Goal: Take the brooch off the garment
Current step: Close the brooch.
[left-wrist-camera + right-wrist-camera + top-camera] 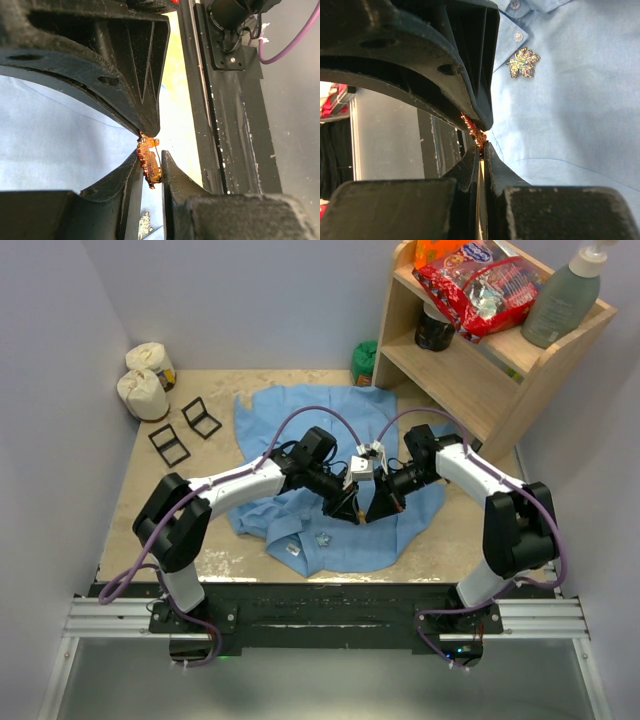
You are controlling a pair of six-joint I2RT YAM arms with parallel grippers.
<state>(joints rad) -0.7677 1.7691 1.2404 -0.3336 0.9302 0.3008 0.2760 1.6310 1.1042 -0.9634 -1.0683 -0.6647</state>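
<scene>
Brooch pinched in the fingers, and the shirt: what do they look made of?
The brooch: gold-toned metal with orange stones or enamel, it seems; glossy glints. The shirt: thin woven cloth, matte, softly creased, probably cotton.

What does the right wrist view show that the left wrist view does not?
Only the right wrist view: white buttons and a whole leaf-shaped brooch on the shirt. Only the left wrist view: a purple cable and a black bolted bracket. Both: the light-blue shirt, and an orange brooch pinched in that view's tool, the left tool in its view and the right tool in its own.
</scene>
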